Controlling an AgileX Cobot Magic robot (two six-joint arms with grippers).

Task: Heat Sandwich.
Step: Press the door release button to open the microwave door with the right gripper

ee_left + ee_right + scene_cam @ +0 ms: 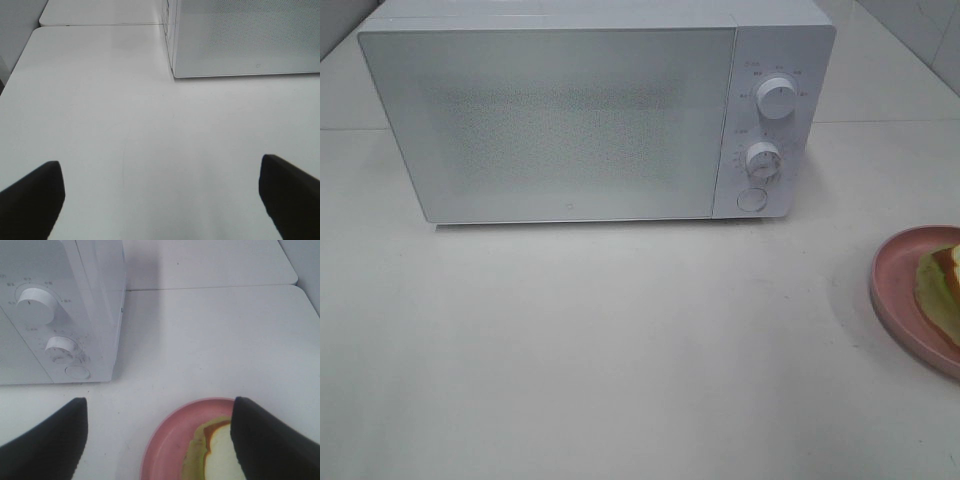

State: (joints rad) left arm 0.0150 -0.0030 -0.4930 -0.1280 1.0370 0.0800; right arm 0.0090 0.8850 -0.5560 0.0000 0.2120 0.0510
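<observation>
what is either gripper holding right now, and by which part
Nothing is held. The left gripper is open over the table. The right gripper is open above the sandwich on its plate, gripping neither.

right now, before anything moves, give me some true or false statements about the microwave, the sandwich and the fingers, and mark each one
1. The microwave door is shut. True.
2. The sandwich is inside the microwave. False: it lies on the pink plate, on the table to the right of the microwave.
3. The left fingers grip the plate. False: they stand open over the table and hold nothing.
4. The right fingers stand open near the plate and hold nothing. True.
5. Two knobs sit on the microwave's panel, right of its door. True.
</observation>
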